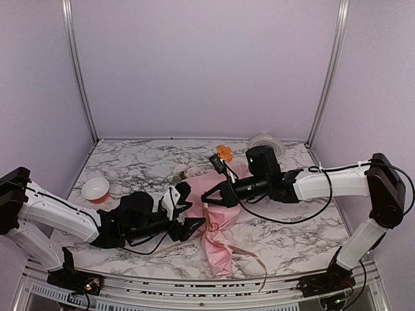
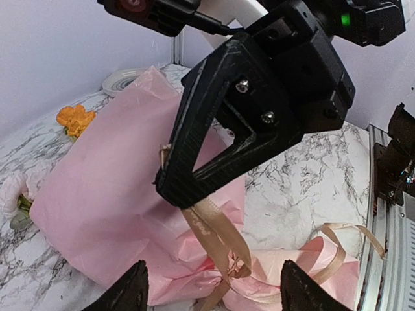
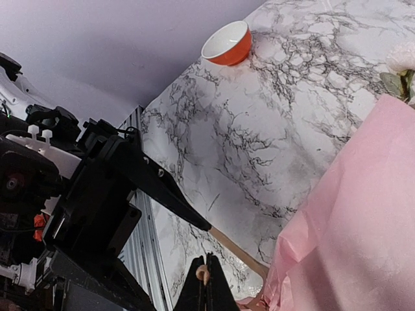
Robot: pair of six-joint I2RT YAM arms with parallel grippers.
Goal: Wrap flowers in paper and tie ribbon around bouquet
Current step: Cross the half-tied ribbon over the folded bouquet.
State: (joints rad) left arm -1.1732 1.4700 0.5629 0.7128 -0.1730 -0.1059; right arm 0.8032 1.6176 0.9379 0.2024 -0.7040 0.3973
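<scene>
Left gripper point(image 2: 213, 291) spread wide near the bouquet point(image 2: 110, 207); right gripper point(image 2: 174, 191) pinches the ribbon point(image 2: 217, 227).

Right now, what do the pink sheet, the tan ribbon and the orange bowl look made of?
The paper: thin matte tissue; soft creases, crumpled end. The ribbon: likely satin fabric; faint sheen, limp loops. The bowl: glossy orange outside, white inside; ceramic or plastic, can't tell.

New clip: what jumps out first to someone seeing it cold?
The pink paper bouquet lies at the middle of the marble table, an orange bloom at its far end. The right gripper, shut on the tan ribbon, hangs right above it, facing the open left gripper. An orange bowl sits off to the left.
</scene>
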